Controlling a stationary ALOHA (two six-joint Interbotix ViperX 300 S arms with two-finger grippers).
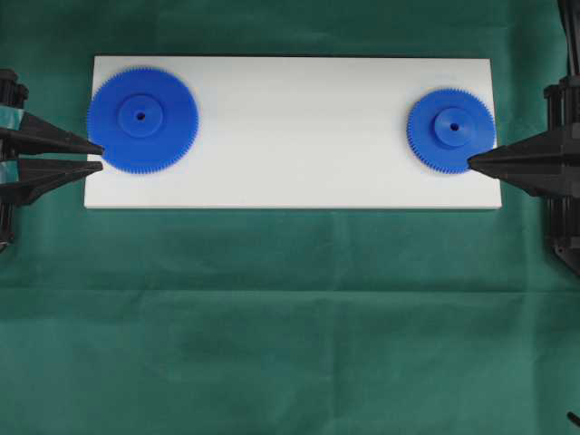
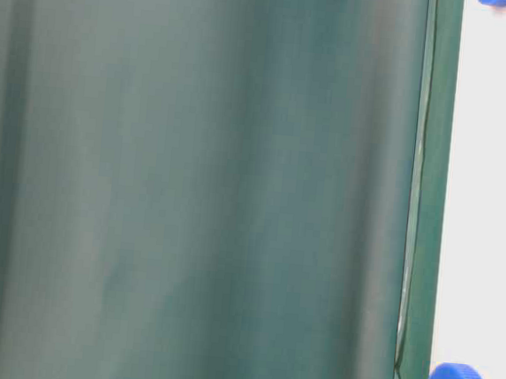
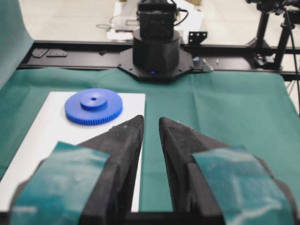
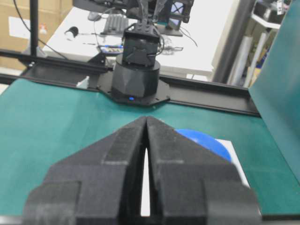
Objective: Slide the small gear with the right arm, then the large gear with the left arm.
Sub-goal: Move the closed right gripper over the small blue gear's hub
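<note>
Overhead view: the small gear (image 1: 451, 130) lies flat at the right end of a white board (image 1: 299, 136), its hub up. The right claw (image 1: 473, 163) points at it from the right, its tip well above the table, only overlapping in this view the gear's toothed rim at the near-right side. The claw's two fingers are pressed together into one point, holding nothing. In the right wrist view the same closed right claw (image 4: 147, 123) covers most of the small gear (image 4: 201, 139), of which a blue arc shows just past the fingertips, with a strip of the board (image 4: 232, 157) beside it.

The large gear (image 1: 142, 120) lies flat at the left end of the board, overhanging the left edge slightly. The left claw (image 1: 98, 156) comes in from the left with its fingers parted by a narrow gap; the far finger's tip, also well above the table, only overlaps in this view the gear's rim at the near-left side, while the near finger's tip lies over the board's left edge. It grips nothing. In the left wrist view the left claw (image 3: 151, 123) is likewise open, teal tape on each finger; the large gear (image 3: 93, 106) sits just ahead of the left finger.

The board rests on a green cloth (image 1: 290, 317) that covers the bench. In the table-level view parts of two blue gears show at the edge of the board (image 2: 492, 193), against a green backdrop (image 2: 191, 184).
</note>
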